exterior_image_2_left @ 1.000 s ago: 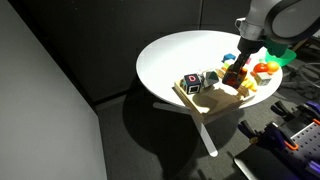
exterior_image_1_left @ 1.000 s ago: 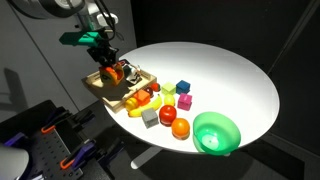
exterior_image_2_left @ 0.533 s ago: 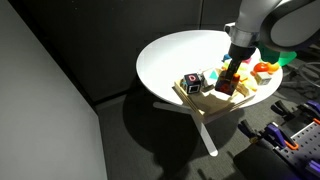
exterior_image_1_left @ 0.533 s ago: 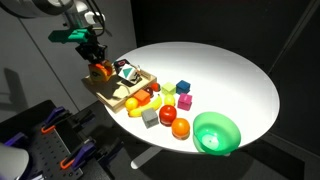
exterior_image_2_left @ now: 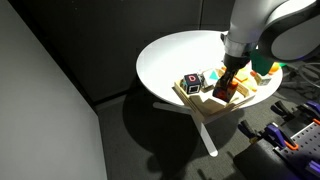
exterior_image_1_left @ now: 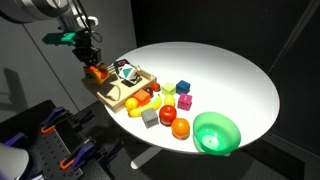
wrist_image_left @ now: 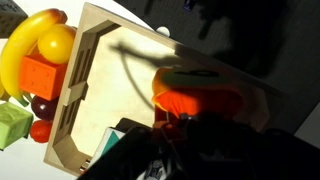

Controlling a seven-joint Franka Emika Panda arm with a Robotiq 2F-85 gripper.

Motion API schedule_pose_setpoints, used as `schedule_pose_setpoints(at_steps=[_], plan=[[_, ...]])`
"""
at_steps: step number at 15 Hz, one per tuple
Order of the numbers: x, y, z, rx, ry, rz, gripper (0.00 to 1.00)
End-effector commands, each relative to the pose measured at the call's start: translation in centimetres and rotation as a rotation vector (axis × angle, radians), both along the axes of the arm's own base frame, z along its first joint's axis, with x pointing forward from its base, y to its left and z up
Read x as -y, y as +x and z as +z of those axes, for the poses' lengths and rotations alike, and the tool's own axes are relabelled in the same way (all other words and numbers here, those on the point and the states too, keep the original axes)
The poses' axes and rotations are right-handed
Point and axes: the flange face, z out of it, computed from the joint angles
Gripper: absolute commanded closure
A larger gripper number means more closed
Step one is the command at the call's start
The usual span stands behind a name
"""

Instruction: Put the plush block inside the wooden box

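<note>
My gripper point(exterior_image_1_left: 90, 58) is shut on the plush block point(exterior_image_1_left: 97, 72), a soft orange-red cube. It holds the block low over the outer end of the wooden box point(exterior_image_1_left: 112, 92), a shallow tan tray at the table's edge. Both exterior views show this; there the gripper point(exterior_image_2_left: 232, 74) has the block point(exterior_image_2_left: 226, 88) over the box point(exterior_image_2_left: 206, 100). In the wrist view the block point(wrist_image_left: 195, 100) sits between dark fingers, with the box floor point(wrist_image_left: 110, 100) in view. The gripper point(wrist_image_left: 190, 122) is mostly in shadow. Whether the block touches the floor cannot be told.
Dark patterned cubes point(exterior_image_1_left: 127, 72) lie in the box's far end. Beside the box are a banana point(exterior_image_1_left: 135, 100), small coloured cubes point(exterior_image_1_left: 183, 88), a grey block point(exterior_image_1_left: 150, 118), an orange ball point(exterior_image_1_left: 181, 128) and a green bowl point(exterior_image_1_left: 216, 132). The round white table point(exterior_image_1_left: 230, 70) ends just beyond the box.
My gripper has carried the plush block away from the dark cubes toward the box's outer end and lowered it slightly.
</note>
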Motion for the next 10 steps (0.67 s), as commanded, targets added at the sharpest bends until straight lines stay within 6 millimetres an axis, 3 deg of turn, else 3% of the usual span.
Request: schedule_pose_setpoints(at_steps=[1,6,10], plan=[[-1.4,0.1,-0.8,0.005,-0.017,-0.075,0.84],[-3.2,0.5,-2.3,-0.006,-0.003,-0.112,0.82],[-4.3,1.7,-3.2,-0.011,0.008,-0.111,0.87]])
